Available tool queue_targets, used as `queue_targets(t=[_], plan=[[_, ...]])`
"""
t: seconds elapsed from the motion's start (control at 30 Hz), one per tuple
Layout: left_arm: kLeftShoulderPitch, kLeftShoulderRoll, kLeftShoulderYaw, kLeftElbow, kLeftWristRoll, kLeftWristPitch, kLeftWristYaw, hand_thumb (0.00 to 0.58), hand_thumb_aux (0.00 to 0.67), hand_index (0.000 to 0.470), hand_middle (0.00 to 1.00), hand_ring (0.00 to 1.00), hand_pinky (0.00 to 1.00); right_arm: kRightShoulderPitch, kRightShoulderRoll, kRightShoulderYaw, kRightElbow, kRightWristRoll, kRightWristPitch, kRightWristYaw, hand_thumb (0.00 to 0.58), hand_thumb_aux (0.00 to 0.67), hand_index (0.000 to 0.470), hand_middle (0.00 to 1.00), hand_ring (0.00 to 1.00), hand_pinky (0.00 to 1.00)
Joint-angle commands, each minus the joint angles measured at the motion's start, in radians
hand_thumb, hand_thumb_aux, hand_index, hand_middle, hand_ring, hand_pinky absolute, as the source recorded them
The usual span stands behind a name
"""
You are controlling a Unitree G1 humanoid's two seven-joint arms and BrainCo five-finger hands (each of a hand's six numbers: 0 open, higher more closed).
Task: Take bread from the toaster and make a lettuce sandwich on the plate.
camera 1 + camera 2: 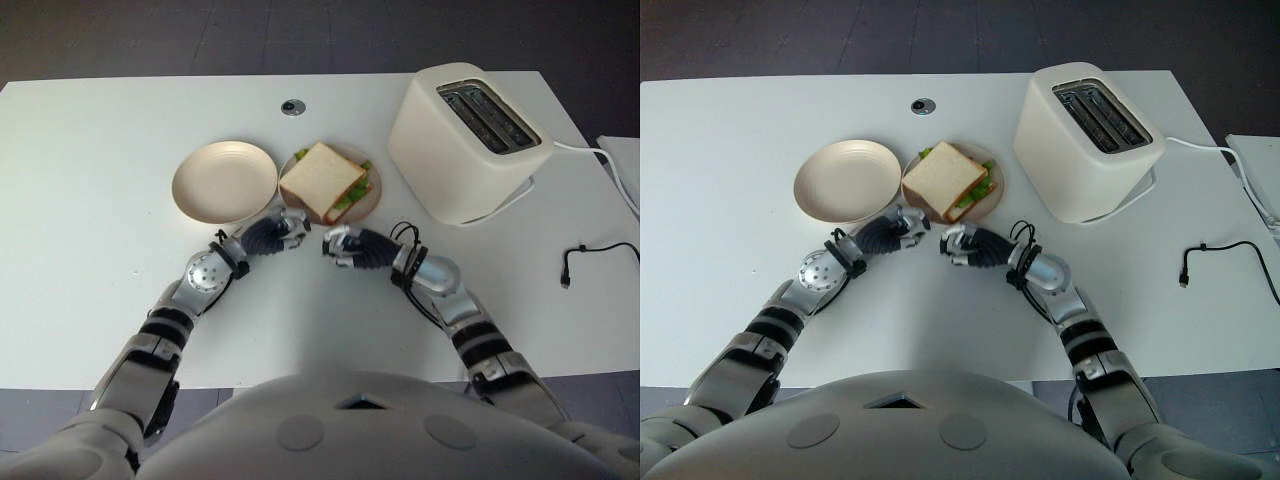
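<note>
Seemingly we are done: sandwich (322,180) stacked on the plate (375,196), toaster (465,140) empty; left hand (272,234) and right hand (350,246) fingers curled, holding nothing.

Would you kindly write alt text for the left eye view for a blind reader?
A lettuce sandwich sits on a plate on a white table, between an empty plate to its left and a toaster to its right. The left hand and right hand are curled just in front of it, holding nothing.

White table (80,200), round metal grommet (292,106), loose black cable (1202,247)
</note>
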Motion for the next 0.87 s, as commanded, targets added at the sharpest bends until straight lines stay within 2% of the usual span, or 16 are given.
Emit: queue_targets(t=[0.03,0.07,0.1,0.13,0.2,0.3,0.4,0.5,0.6,0.87], plan=[[-0.005,-0.06,0.033,0.117,0.044,-0.006,0.174,0.0,0.0,0.0,0.52,0.52,0.52,-0.112,0.027,-0.04,0.179,-0.139,-0.025,-0.351,0.58,0.67,0.47,1.0,1.0,1.0],[0.003,-0.072,0.051,0.102,0.027,-0.062,0.206,0.0,0.0,0.0,0.0,0.0,0.0,-0.129,0.04,-0.066,0.194,-0.12,-0.068,-0.406,0.47,0.378,0.265,1.0,1.0,1.0],[0.014,-0.086,0.065,0.078,-0.006,-0.108,0.214,0.0,0.0,0.0,0.0,0.0,0.0,-0.134,0.047,-0.089,0.191,-0.086,-0.112,-0.426,0.0,0.0,0.0,0.8,0.8,0.8],[0.03,-0.098,0.071,0.051,-0.048,-0.161,0.201,0.0,0.0,0.0,0.0,0.0,0.0,-0.128,0.049,-0.114,0.17,-0.028,-0.163,-0.421,0.0,0.0,0.0,0.0,0.0,0.0],[0.072,-0.118,0.058,-0.021,-0.177,-0.236,0.127,0.0,0.0,0.0,0.0,0.0,0.0,-0.092,0.041,-0.146,0.072,0.163,-0.23,-0.322,0.0,0.0,0.0,0.0,0.0,0.0],[0.139,-0.123,0.01,-0.199,-0.394,-0.279,0.032,0.0,0.0,0.0,0.0,0.0,0.0,-0.025,0.017,-0.154,-0.132,0.449,-0.225,-0.167,0.0,0.0,0.0,0.0,0.0,0.0],[0.223,-0.094,-0.036,-0.452,-0.702,-0.211,-0.092,0.0,0.0,0.0,0.0,0.0,0.0,0.092,-0.022,-0.13,-0.396,0.783,-0.101,0.037,0.0,0.0,0.0,0.0,0.0,0.0],[0.317,-0.043,-0.049,-0.592,-0.911,-0.153,-0.26,0.0,0.0,0.0,0.0,0.0,0.0,0.222,-0.044,-0.11,-0.566,1.057,0.051,0.26,0.0,0.0,0.0,0.0,0.0,0.0],[0.368,-0.044,-0.021,-0.637,-1.014,-0.094,-0.372,0.0,0.0,0.0,0.0,0.0,0.0,0.289,-0.042,-0.121,-0.605,1.169,0.153,0.412,0.0,0.0,0.0,0.0,0.0,0.0],[0.336,-0.143,0.076,-0.576,-1.016,0.006,-0.508,0.0,0.0,0.0,0.0,0.0,0.0,0.27,0.025,-0.196,-0.576,1.178,0.285,0.52,0.0,0.0,0.0,0.0,0.0,0.0]])
